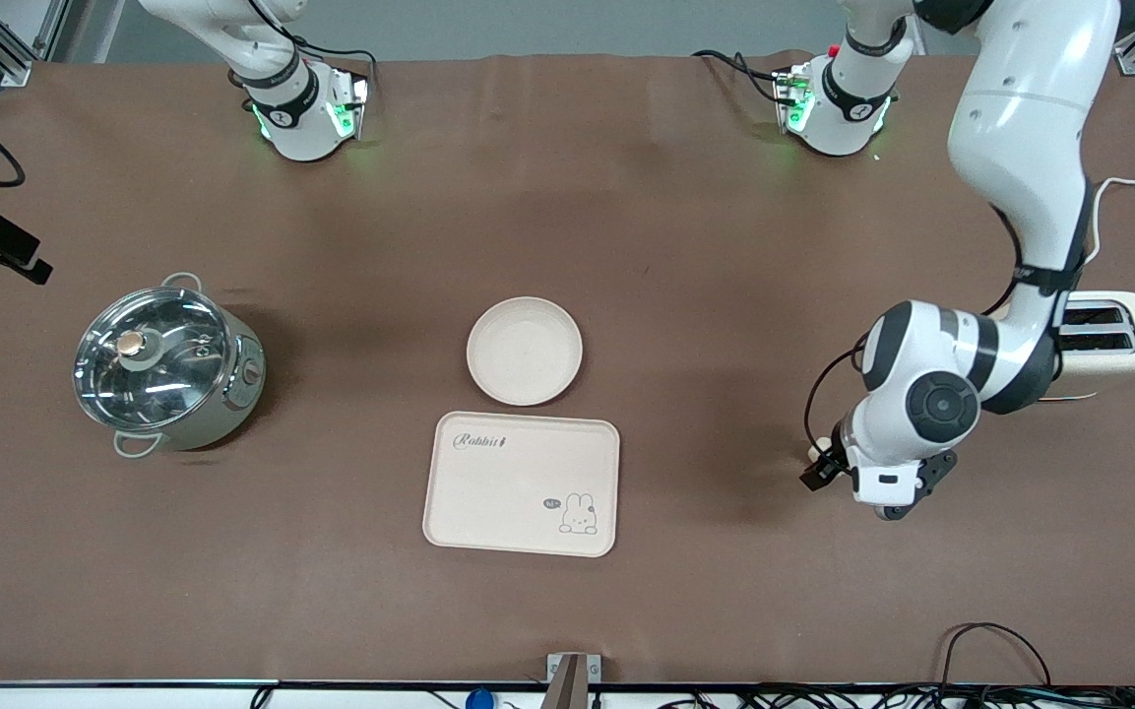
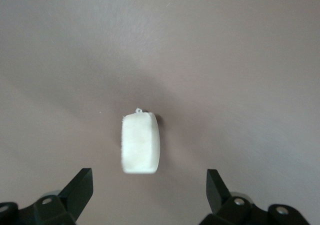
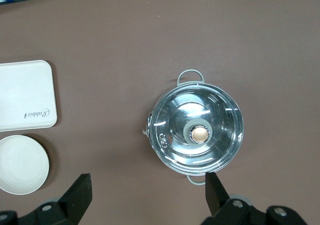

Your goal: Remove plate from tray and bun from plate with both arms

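The bun (image 2: 141,142), a small pale oblong, lies on the brown table toward the left arm's end. My left gripper (image 2: 149,181) hangs just over it, open, with the fingers wide apart on either side and not touching it. From the front, the left gripper (image 1: 826,461) is low beside the toaster, with a pale bit of bun (image 1: 827,439) showing at it. The round cream plate (image 1: 525,351) rests on the table mid-way along, just farther from the camera than the rabbit tray (image 1: 521,483). My right gripper (image 3: 148,182) is open and empty, high over the table by the pot (image 3: 200,132).
A steel pot with a glass lid (image 1: 168,369) stands toward the right arm's end. A cream toaster (image 1: 1113,340) sits at the left arm's end, partly covered by that arm. The right wrist view also shows the plate (image 3: 22,164) and tray (image 3: 25,95).
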Controlling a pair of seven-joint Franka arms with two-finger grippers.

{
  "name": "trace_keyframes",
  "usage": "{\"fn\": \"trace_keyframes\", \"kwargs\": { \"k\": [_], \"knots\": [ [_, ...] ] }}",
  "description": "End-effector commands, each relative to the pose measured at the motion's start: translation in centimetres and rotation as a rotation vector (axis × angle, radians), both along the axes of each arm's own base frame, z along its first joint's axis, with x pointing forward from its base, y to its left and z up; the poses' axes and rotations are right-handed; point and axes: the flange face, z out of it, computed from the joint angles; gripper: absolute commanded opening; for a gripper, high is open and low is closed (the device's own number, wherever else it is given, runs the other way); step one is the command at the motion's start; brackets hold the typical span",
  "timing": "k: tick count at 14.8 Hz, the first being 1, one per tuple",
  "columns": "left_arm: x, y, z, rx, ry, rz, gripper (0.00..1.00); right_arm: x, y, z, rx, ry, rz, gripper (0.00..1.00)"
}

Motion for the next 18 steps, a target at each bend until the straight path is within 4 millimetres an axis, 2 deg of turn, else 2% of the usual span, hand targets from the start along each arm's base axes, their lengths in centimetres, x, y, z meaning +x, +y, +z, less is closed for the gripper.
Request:
{"fn": "trace_keyframes", "kwargs": {
  "k": [1,3,5,7,10,15,16,18],
  "knots": [
    [-0.7,-1.2,8.0,0.022,-0.031,-0.117,1.0,-1.0,-0.4,0.6,-0.01,0.001,0.021,1.0],
    [-1.4,-0.7,13.0,0.02,-0.06,-0.201,1.0,-0.9,-0.4,0.4,-0.01,0.007,0.033,1.0],
    [-2.2,0.1,16.4,0.034,-0.07,-0.259,1.0,-0.9,-0.5,0.2,-0.011,0.005,0.035,1.0],
    [-3.0,2.0,18.9,0.049,-0.057,-0.285,1.0,-0.8,-0.5,0.0,-0.011,0.007,0.035,1.0],
    [-5.0,3.6,24.6,0.074,-0.079,-0.379,1.0,-0.8,-0.7,0.3,-0.013,-0.004,0.038,1.0],
    [-9.5,4.5,31.8,0.097,-0.062,-0.547,1.0,-0.8,-0.6,-0.1,-0.011,0.008,0.038,1.0],
    [-10.5,4.5,32.9,0.08,-0.053,-0.59,1.0,-0.8,-0.7,-0.1,-0.01,0.01,0.036,1.0],
    [-12.0,6.4,34.3,0.049,-0.017,-0.608,1.0,-0.9,-0.7,-0.3,-0.011,0.016,0.036,1.0]
  ]
}}
